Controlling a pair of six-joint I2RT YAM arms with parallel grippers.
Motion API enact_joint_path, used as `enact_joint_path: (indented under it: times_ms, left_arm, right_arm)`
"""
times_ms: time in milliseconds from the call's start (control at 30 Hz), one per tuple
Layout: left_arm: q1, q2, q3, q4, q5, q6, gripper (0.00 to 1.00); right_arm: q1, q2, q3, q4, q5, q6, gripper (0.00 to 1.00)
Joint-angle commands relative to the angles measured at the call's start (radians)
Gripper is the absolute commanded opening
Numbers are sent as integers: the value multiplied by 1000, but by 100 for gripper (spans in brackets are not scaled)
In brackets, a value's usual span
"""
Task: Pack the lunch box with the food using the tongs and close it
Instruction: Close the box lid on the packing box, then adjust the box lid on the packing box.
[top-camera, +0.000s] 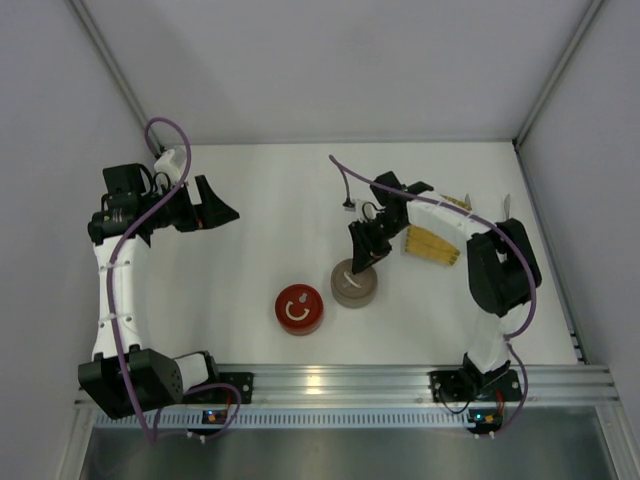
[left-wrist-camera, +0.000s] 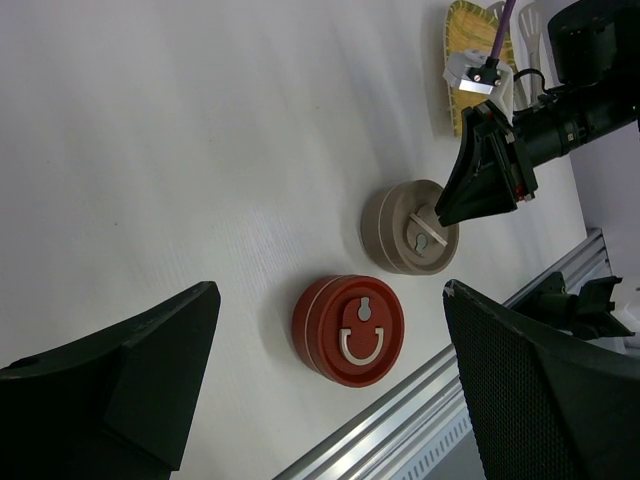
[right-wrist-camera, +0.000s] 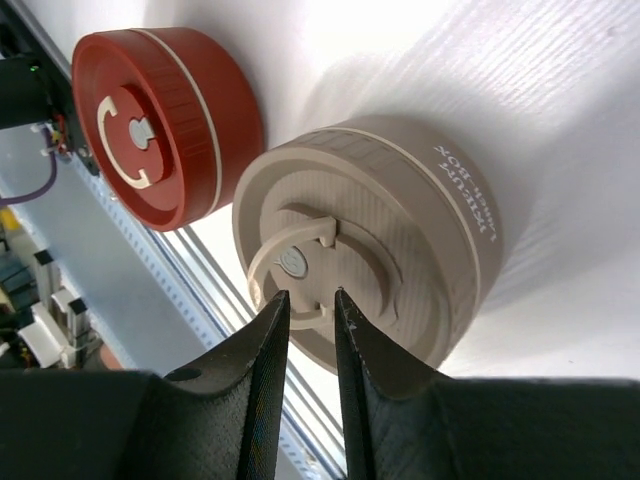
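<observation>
The lunch box (top-camera: 353, 285) is a round beige tub with its lid on, seen large in the right wrist view (right-wrist-camera: 400, 240). My right gripper (top-camera: 360, 262) (right-wrist-camera: 307, 296) is tipped down over the lid. Its jaws are narrowed onto the lid's pale loop handle (right-wrist-camera: 270, 262), and a piece of the loop spans the slit between the tips. Far off at the left, my left gripper (top-camera: 222, 210) (left-wrist-camera: 330, 385) stands wide open and holds nothing. A thin pale sliver, the tongs (top-camera: 507, 206), pokes out beside the yellow mat. The food is hidden.
A red round tub (top-camera: 299, 309) (left-wrist-camera: 349, 329) with a closed lid and a flat white handle sits left of the beige one. The yellow ribbed mat (top-camera: 432, 246) lies partly under my right arm. The aluminium rail (top-camera: 340, 380) runs along the near edge, and grey walls enclose the table.
</observation>
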Motion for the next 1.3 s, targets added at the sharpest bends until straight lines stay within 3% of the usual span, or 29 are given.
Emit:
enact_joint_path:
  times_ms: [0,167,267,300,500,600,1067,1267]
  left_arm:
    - [7,-11,-5,30,26,13,98]
    - [7,-14,-5,27,24,19,98]
    - [7,-17,-5,27,23,16,98]
    - [7,-17,-5,29,24,13,98]
    - [7,0,-6,39,9,-9,98]
    - [7,-2,-5,39,4,-10,98]
    - [7,4,-3,32,10,-9,98]
    - [7,3,-12,35,9,-6,98]
  right_arm:
    - [-12,-96,29,-7,56,-57,24]
    - [-19,-171,43,-7,88,-121,22]
    - [-7,-205,75,-39,140,-135,10]
    - [19,-204,88,-60,177,-135,0]
    - [232,-211,82,-108,375,-147,0]
    - [287,-181,56,-98,404,-131,0]
    - [335,-58,100,-94,413,-98,1]
    - [336,-46,106,-101,432,-91,17]
